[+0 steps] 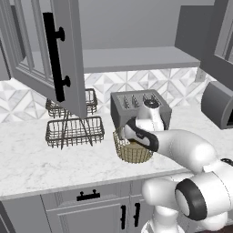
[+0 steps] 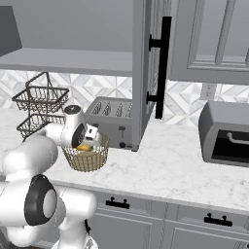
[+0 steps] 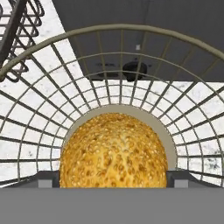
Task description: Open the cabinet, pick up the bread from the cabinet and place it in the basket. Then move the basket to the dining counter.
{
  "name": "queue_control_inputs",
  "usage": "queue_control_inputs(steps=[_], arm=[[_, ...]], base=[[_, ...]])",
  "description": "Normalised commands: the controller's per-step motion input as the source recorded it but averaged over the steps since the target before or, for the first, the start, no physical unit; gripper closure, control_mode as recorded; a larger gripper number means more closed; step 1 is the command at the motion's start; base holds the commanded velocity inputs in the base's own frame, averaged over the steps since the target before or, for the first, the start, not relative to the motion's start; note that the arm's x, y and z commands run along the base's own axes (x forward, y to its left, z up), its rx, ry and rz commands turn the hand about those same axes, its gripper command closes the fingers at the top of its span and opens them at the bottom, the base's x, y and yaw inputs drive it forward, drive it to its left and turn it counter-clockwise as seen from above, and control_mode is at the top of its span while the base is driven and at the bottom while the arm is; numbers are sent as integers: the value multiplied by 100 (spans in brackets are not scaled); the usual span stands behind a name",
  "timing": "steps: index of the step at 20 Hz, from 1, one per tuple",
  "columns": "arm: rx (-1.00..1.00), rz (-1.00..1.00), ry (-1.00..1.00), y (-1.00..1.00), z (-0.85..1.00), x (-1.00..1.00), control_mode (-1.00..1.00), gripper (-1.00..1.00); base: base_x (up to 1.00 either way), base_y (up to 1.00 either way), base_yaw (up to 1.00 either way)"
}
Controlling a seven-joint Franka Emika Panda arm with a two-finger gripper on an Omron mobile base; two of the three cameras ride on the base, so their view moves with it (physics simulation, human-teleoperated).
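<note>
bread held just above basket bottom near worktop front edge, gripper fingers closed on either side, pinching it

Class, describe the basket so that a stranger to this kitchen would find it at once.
Start at the marble worktop below the open cabinet. In front of the grey toaster stands the basket: round, gold-tan wire, with the gripper holding the bread in it. The wire rack beside it is dark and two-tiered.

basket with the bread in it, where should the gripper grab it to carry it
Grip the basket by its thin wire rim, coming down from above with one finger inside and one outside. It is too wide to span, the bread fills the middle, and the toaster stands close behind, so the near rim looks freest.
</note>
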Motion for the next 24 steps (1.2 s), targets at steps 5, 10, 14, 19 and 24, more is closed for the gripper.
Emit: queue_control_inputs(steps=[5,10,14,19,24], arm=[[0,0,0,0,-30,45,-100,-100],[0,0,0,0,-24,39,-100,-100],[0,0,0,0,-11,26,-100,-100],[0,-2,0,1,-3,5,-100,-100],[0,-16,0,0,34,-41,-100,-100]], base=[[0,0,0],[0,0,0],[0,0,0],[0,0,0],[0,0,0]])
